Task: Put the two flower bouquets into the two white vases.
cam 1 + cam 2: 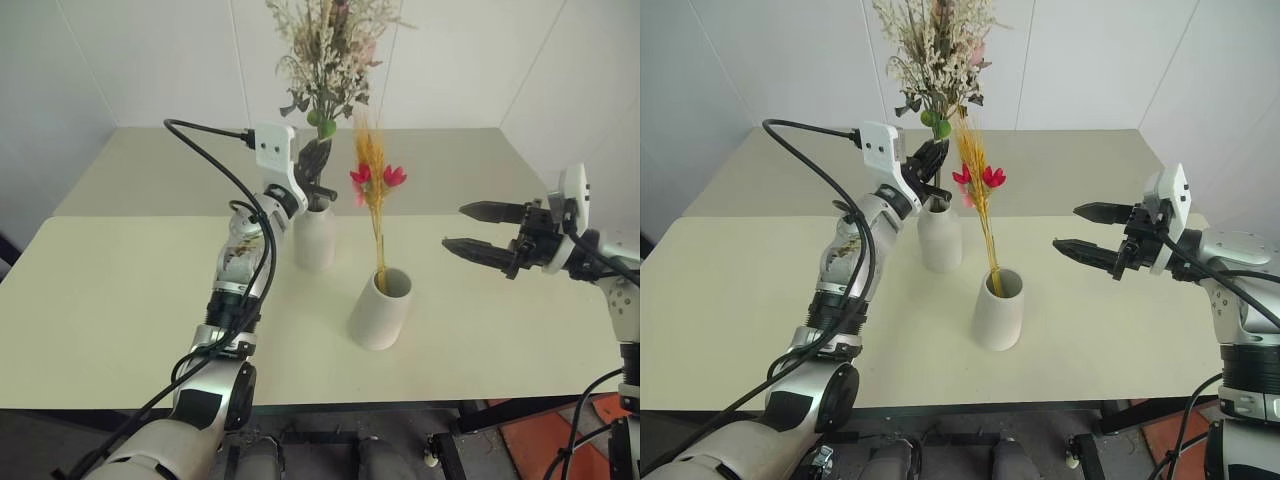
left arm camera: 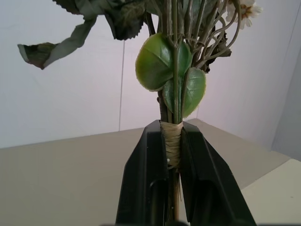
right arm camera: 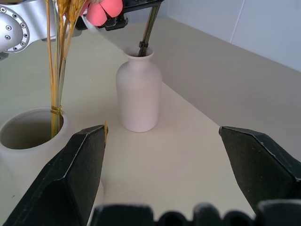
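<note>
Bushy bouquet [image 1: 325,55] top cut off by frame edge, stem ends hidden inside narrow-necked vase [image 1: 314,238]

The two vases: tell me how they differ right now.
The bottle vase is narrow-necked; the cylinder vase is wide-mouthed and tapered. The bottle vase takes the bushy bouquet's stems, with the left gripper shut on them; the cylinder vase holds the slim bouquet, ungripped. Both are matte white and upright.

The two head views look forward and down over the table [image 1: 120,300], sharing both vases. The left wrist view sits close behind its own fingers [image 2: 146,188], facing the wall. The right wrist view looks low across the tabletop at the narrow-necked vase [image 3: 139,94] (also seen from above).
</note>
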Motion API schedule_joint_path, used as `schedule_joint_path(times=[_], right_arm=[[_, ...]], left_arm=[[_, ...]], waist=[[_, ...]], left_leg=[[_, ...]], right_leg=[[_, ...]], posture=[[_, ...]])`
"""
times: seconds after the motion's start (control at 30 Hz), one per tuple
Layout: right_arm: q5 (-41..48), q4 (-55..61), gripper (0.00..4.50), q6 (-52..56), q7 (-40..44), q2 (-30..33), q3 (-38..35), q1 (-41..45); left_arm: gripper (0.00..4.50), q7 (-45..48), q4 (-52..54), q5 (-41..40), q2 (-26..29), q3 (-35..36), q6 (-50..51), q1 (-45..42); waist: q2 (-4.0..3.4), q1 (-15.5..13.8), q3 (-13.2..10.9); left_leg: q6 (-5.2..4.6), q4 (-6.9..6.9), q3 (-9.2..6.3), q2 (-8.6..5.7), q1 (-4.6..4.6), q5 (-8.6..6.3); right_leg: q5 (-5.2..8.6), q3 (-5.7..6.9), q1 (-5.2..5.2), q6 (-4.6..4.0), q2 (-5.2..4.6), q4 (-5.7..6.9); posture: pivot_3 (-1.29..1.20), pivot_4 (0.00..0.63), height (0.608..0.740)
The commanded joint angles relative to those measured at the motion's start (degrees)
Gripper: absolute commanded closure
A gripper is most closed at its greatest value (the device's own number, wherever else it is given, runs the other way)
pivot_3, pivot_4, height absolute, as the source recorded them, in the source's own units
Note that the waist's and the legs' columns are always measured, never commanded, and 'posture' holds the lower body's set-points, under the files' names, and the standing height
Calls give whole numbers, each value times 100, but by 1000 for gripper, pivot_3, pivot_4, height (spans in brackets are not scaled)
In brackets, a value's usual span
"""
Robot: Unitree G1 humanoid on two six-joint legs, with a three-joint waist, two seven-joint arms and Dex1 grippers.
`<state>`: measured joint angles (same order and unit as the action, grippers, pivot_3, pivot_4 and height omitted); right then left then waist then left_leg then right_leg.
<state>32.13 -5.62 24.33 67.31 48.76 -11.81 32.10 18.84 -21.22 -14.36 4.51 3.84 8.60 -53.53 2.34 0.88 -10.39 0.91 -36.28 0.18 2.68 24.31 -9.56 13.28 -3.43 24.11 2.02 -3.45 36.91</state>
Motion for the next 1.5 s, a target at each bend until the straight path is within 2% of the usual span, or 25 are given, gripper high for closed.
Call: schedule_joint_path(times=[0.03,0.1,0.23,0.5,0.77,0.93,1.13,1.23,1.3,1.43,1.5], right_arm=[[8,101,0,-100,-41,12,-120,66],[6,93,0,-106,-38,6,-119,61],[-13,69,0,-123,-37,-8,-103,58],[-49,49,0,-136,-30,-9,-126,35],[-135,-67,0,-160,-4,-59,-55,85],[-150,-65,0,-131,36,-51,-63,84],[-150,-72,0,-85,152,130,-146,-25],[-123,-49,0,-74,194,217,-198,-124],[-87,34,0,-44,209,292,-261,-264],[-16,139,0,15,227,408,-362,-450],[21,167,0,50,266,486,-427,-527]], left_arm=[[4376,18,288,16,4,-24,-72,20],[3664,5,436,-21,22,-8,58,108],[2532,-42,920,-129,82,41,438,350],[14,-202,3249,-705,703,340,2039,1713],[14,-317,4291,-897,1313,757,2764,2705],[14,248,4444,-1384,2021,1175,3093,2864],[14,1795,3830,-1801,3633,1684,2970,2859],[14,2568,3526,-1920,4228,1785,2775,2910],[14,3656,3283,-1963,4797,1936,2351,3174],[14,5045,2976,-2225,5518,2149,2054,3512],[14,5423,2813,-2364,5711,2235,2019,3509]], waist=[[0,2,0],[0,5,0],[0,9,0],[-2,43,1],[-2,-1,1],[-2,8,1],[-3,49,2],[-3,42,2],[-3,36,2],[-4,36,1],[-5,29,0]], left_leg=[[0,0,0,0,0,0],[0,0,0,0,0,0],[0,0,-1,0,0,0],[0,1,0,2,-6,0],[0,-8,0,2,-7,0],[0,-6,1,3,-7,0],[0,-3,4,6,-9,0],[0,-1,6,7,-7,0],[0,0,7,7,-6,-1],[0,8,14,13,-4,-1],[0,9,17,15,-5,-1]], right_leg=[[0,0,0,0,0,0],[0,0,0,0,0,0],[0,0,1,0,0,2],[0,-5,2,0,1,9],[0,-4,-4,-1,1,10],[0,-3,-2,-1,2,10],[2,-4,2,-2,4,10],[3,-3,3,-2,3,5],[4,-3,4,-2,2,2],[5,-3,13,-9,2,0],[8,-3,14,-8,3,1]], posture=[[0,150,740],[0,150,740],[0,150,740],[0,150,740],[0,150,740],[0,150,740],[0,150,740],[0,150,740],[0,150,740],[0,150,740],[0,150,740]])
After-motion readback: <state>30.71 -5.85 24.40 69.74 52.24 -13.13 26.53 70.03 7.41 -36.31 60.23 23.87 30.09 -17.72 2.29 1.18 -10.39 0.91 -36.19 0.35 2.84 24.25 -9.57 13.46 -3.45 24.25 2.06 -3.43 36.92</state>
